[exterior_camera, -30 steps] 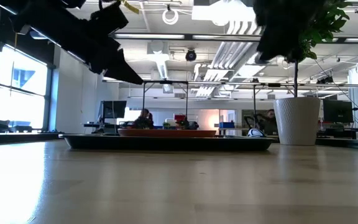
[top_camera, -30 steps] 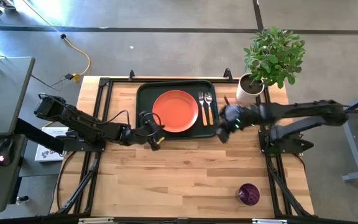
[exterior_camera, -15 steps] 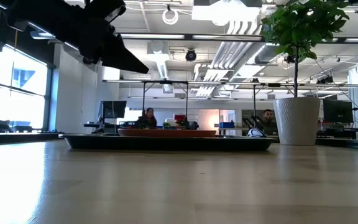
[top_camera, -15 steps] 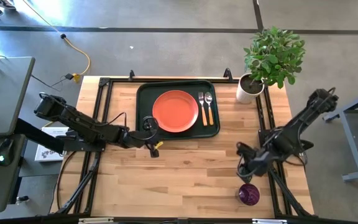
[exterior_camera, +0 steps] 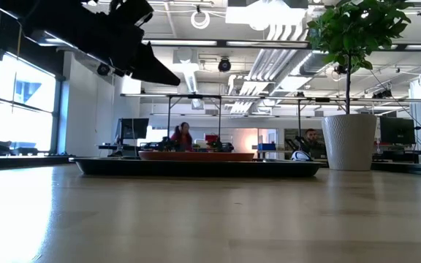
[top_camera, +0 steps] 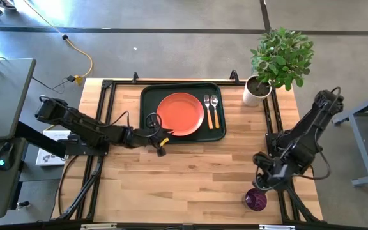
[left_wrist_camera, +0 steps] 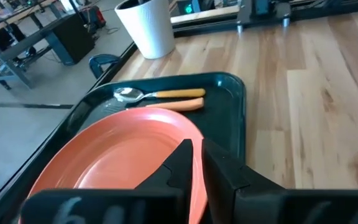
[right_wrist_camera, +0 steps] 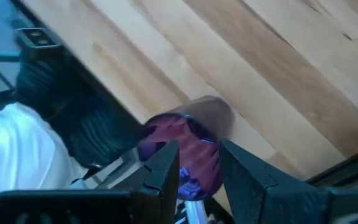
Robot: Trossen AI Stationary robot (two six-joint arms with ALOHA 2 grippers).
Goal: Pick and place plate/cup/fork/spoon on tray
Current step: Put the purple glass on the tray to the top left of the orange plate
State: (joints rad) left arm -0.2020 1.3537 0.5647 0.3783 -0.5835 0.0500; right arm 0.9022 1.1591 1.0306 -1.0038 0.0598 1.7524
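The dark green tray (top_camera: 183,112) lies at the table's far middle. On it lie the orange-red plate (top_camera: 180,114), the fork (top_camera: 207,110) and the spoon (top_camera: 214,108); the left wrist view shows the plate (left_wrist_camera: 117,155) and spoon (left_wrist_camera: 160,94) too. The dark purple cup (top_camera: 256,199) stands on the table near its near right corner. My right gripper (top_camera: 264,181) is open just above and beside the cup (right_wrist_camera: 188,149), its left finger in front of it in the right wrist view, touching nothing. My left gripper (top_camera: 160,137) is shut and empty, raised over the tray's near left corner.
A white pot (top_camera: 256,91) with a green plant stands at the far right corner, right of the tray; it shows in the low view (exterior_camera: 349,142). The table's near edge runs close to the cup. Bare wood lies between tray and cup. People show in the room beyond.
My right gripper has swung from beside the tray's right edge toward the table's near right corner and is now above and beside the purple cup. The cup, tray, plate, fork and spoon have stayed where they were.
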